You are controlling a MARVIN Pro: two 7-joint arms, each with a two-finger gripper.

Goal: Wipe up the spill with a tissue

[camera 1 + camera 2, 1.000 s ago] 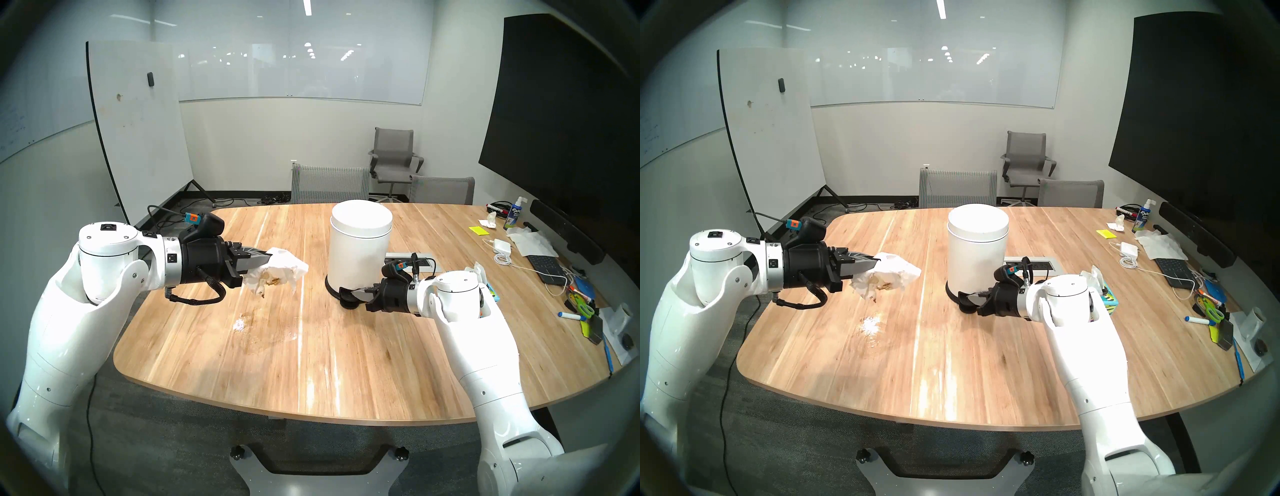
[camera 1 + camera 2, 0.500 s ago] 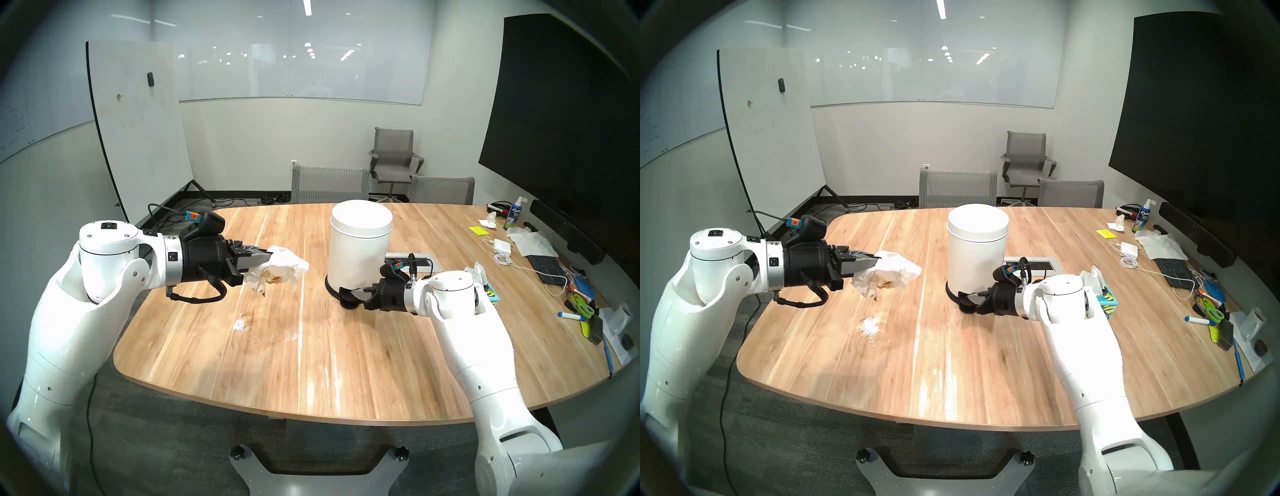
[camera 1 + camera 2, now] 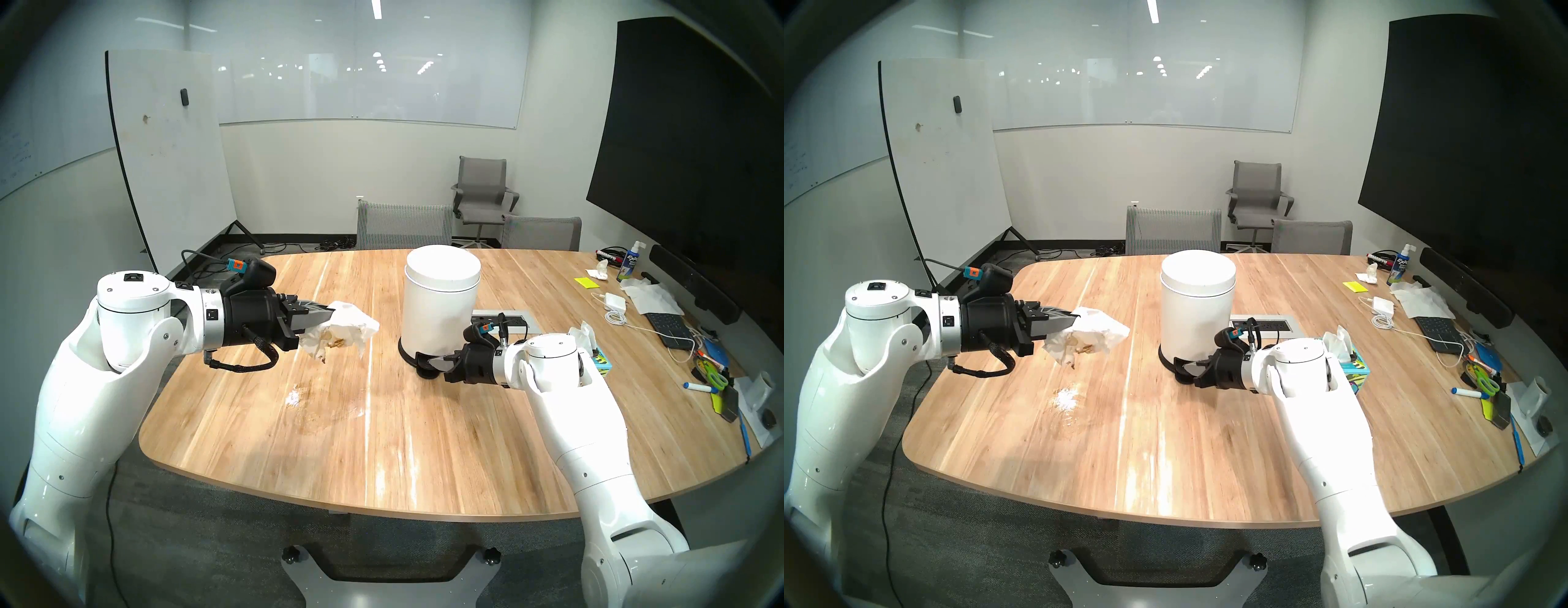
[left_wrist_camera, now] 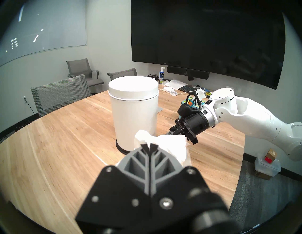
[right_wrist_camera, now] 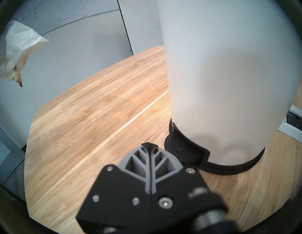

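A crumpled white tissue [image 3: 348, 333] [image 3: 1096, 335] with brown stains hangs above the wooden table, and my left gripper [image 3: 331, 316] [image 3: 1074, 320] [image 4: 150, 146] is shut on it. The spill [image 3: 295, 397] [image 3: 1066, 399] is a faint wet smear with whitish flecks, below the tissue and nearer to me. My right gripper [image 3: 435, 361] [image 3: 1191, 368] [image 5: 149, 145] is shut and empty. Its tips sit low at the black pedal [image 5: 181, 147] of the white lidded bin [image 3: 439, 305] [image 4: 134, 111]; I cannot tell whether they touch. The tissue [image 5: 18, 49] also shows in the right wrist view.
A tissue box [image 3: 600, 361] [image 3: 1352, 365] stands just behind my right wrist. A power outlet panel [image 3: 517, 320] lies right of the bin. Keyboard [image 3: 666, 329], charger, markers and scissors crowd the table's right edge. Grey chairs [image 3: 403, 225] stand beyond the far edge.
My right arm has crept a little left toward the bin's pedal. The left arm and its tissue have hardly moved. The bin's lid stays down.
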